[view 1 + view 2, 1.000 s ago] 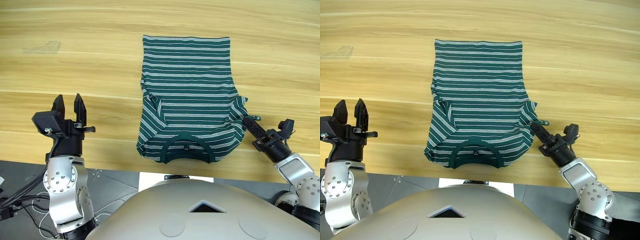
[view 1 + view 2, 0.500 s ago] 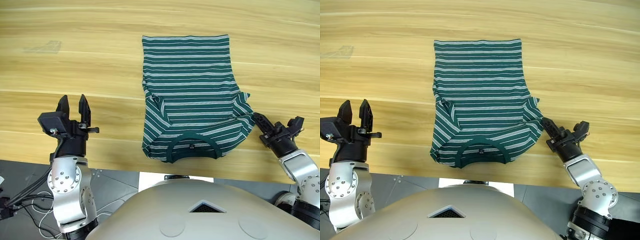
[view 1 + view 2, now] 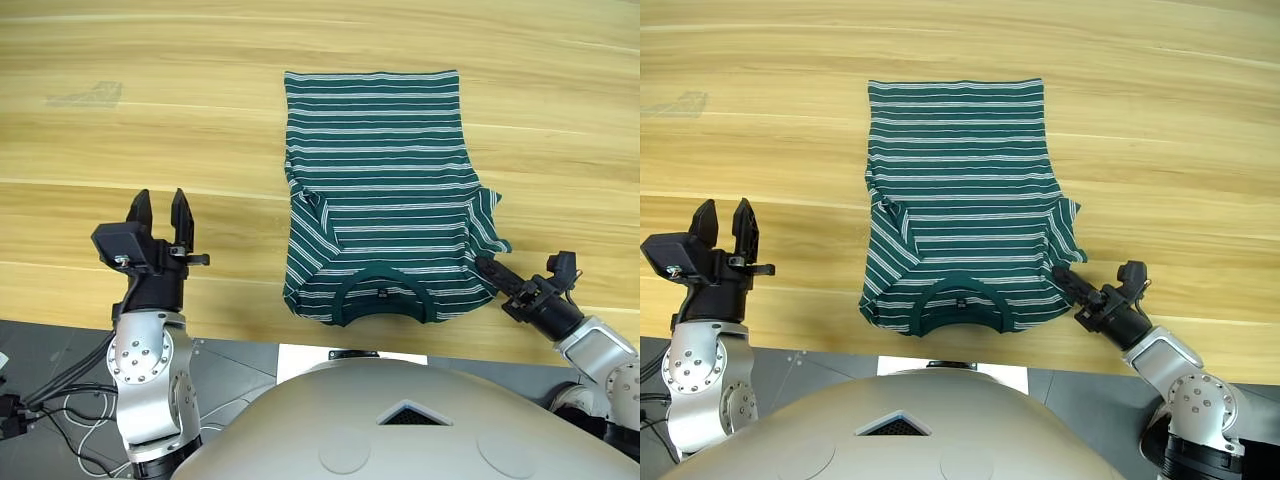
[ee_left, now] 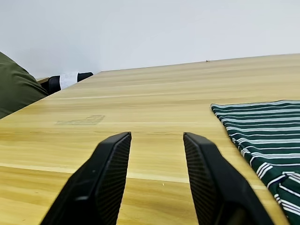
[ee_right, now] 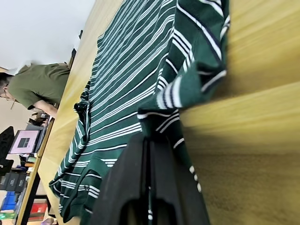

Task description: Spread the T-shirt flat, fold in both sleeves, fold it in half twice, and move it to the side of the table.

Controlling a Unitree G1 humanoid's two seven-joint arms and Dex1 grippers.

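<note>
The T-shirt [image 3: 380, 190], dark green with thin white stripes, lies flat on the wooden surface [image 3: 150, 100], about in the middle in front of me; its collar points to 6 o'clock, near the surface edge, and its straight bottom hem lies at 12 o'clock. Both sleeves are turned in over the body; on the 3 o'clock side a bit of folded cloth sticks out past the side line.

My right hand [image 3: 487, 267] is low over the surface at about 4 o'clock from the shirt, at the shoulder corner beside the collar; its two fingers [image 5: 136, 187] are pressed together, and in the right wrist view the striped cloth edge runs in between them, so it has hold of the shirt there.

My left hand [image 3: 161, 200] is at about 8 o'clock from the shirt, well apart from it; it is partly open, the fingers pointing to 12 o'clock, and it holds nothing.
</note>
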